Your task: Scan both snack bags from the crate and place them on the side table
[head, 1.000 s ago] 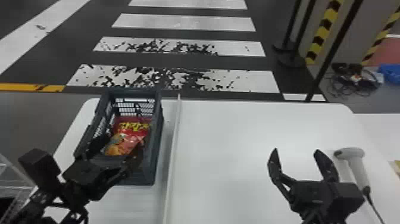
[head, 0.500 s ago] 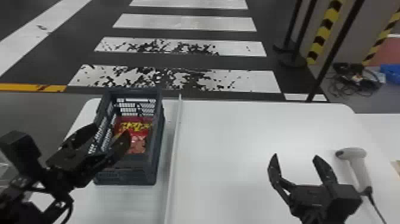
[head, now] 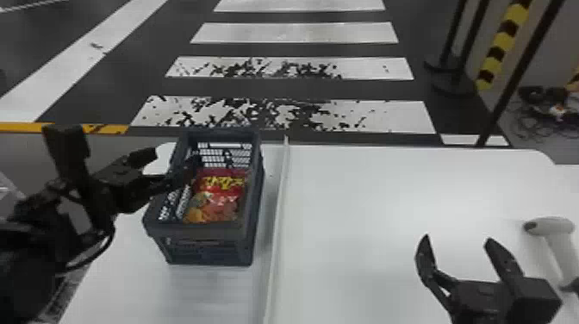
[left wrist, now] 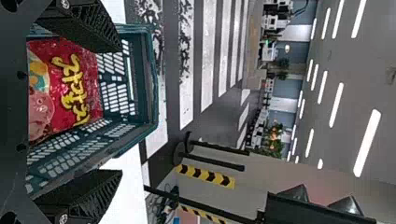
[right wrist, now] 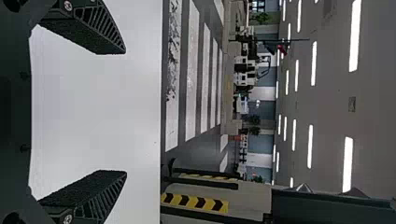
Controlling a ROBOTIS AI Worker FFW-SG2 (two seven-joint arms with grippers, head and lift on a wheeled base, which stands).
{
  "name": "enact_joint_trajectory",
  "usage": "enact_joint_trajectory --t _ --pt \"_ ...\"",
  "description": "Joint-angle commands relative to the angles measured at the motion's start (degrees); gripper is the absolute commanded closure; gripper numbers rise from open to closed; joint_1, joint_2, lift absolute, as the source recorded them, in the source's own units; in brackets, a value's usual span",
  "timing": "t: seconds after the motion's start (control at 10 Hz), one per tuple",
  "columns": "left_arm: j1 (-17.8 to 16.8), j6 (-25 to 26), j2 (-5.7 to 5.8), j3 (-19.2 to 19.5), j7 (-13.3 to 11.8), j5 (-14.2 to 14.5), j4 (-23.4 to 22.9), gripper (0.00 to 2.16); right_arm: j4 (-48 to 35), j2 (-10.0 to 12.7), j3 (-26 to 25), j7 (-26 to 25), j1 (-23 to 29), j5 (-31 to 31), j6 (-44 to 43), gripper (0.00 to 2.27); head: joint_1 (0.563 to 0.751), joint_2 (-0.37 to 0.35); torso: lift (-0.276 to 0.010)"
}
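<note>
Red bag [head: 219, 187] lies in crate [head: 207, 250]: picking step. Left claw [left wrist: 120, 111], right claw [right wrist: 125, 112]: open, empty. Next: centre left claw, lower, grip.

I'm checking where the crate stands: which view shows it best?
The head view: it shows the crate from rim to base on the table, though the left pincer covers some of its left side. The left wrist view is closer but cuts off its near end.

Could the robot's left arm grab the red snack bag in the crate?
Probably, yes: the left gripper is open by the crate, which has no lid, and nothing lies on the red bag. It just has to clear the walls.
</note>
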Motion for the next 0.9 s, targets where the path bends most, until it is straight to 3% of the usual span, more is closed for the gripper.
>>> enact_joint_trajectory --t 0.0,0.2,0.5,0.8 --pt "-6.2 3.0 2.38 -3.5 -0.3 -1.4 4.3 0.07 -0.2 0.1 -0.1 0.0 0.5 0.3 0.8 0.07 0.695 0.082 -0.095" --pt "-12.7 4.4 3.43 -9.6 -1.6 -4.6 10.0 0.07 -0.9 0.1 -0.4 0.0 1.5 0.5 1.1 0.07 0.695 0.071 -0.095" --pt "-20.0 6.1 3.43 -16.6 -3.0 -9.3 17.7 0.07 -2.7 0.1 -1.1 0.0 2.9 0.5 2.4 0.08 0.695 0.028 -0.095" --pt "-22.6 9.5 3.52 -18.5 -3.9 -13.5 20.3 0.07 -3.0 0.1 -1.2 0.0 2.9 0.1 2.7 0.08 0.695 0.014 -0.095"
